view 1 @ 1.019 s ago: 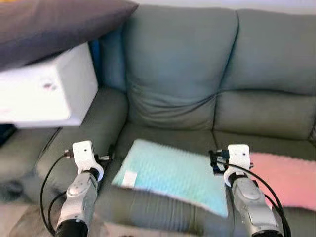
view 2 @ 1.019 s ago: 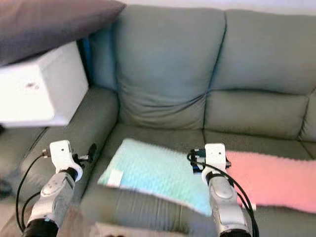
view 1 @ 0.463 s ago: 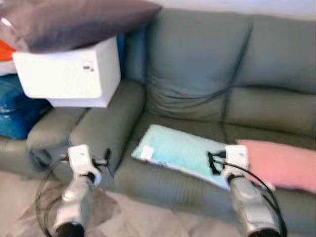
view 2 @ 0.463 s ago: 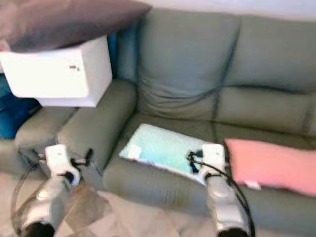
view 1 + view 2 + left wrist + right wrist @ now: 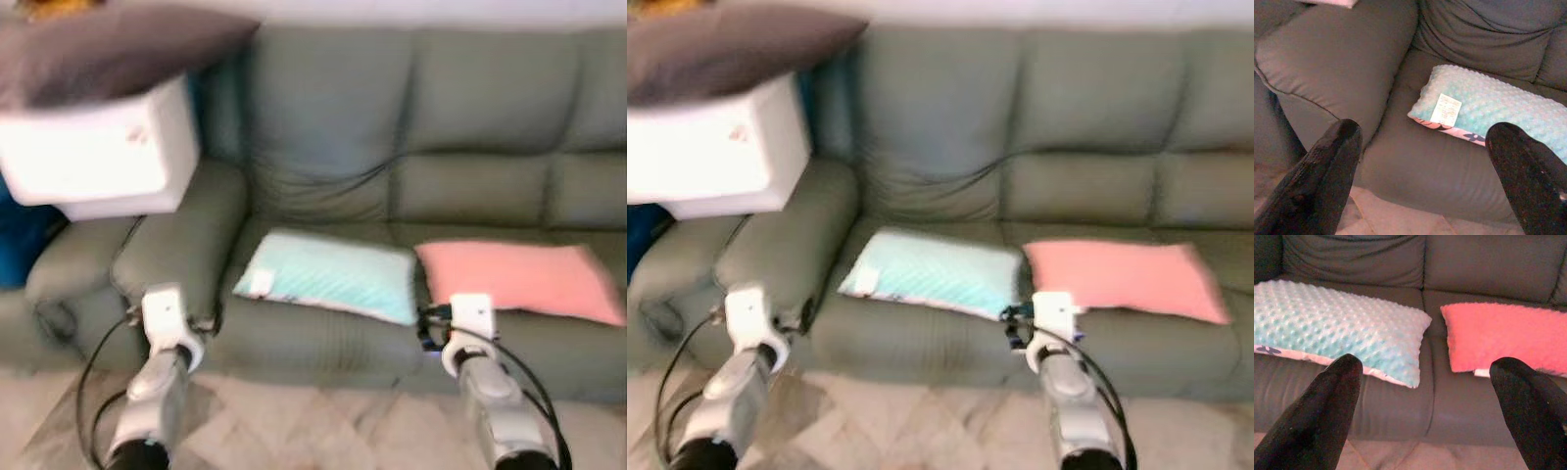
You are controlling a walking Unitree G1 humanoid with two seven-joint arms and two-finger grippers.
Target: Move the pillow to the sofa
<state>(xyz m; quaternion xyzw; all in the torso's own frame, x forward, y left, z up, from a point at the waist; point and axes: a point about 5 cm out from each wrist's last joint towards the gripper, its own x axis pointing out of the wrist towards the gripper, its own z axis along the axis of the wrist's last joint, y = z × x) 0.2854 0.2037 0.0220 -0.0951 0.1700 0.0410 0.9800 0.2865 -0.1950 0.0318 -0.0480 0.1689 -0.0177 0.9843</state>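
1. A grey-green sofa filled the upper and middle of the head views, with pale patterned floor along the bottom edge and a white box under a dark cushion at upper left.
2. The turquoise pillow lay flat on the seat at centre frame, a pink pillow just beside it to the right; the task looked finished to us.
3. Our left gripper hung low at lower left, in front of the sofa's armrest, its fingers spread wide and empty.
4. Our right gripper sat at lower right, in front of the seat edge, also spread and holding nothing.
5. We judged the risks slight: the turquoise pillow lay near the seat's front edge, so an arm swinging close could drag it to the floor.
6. The blurred head views suggested motion; a careless turn might have knocked the armrest.
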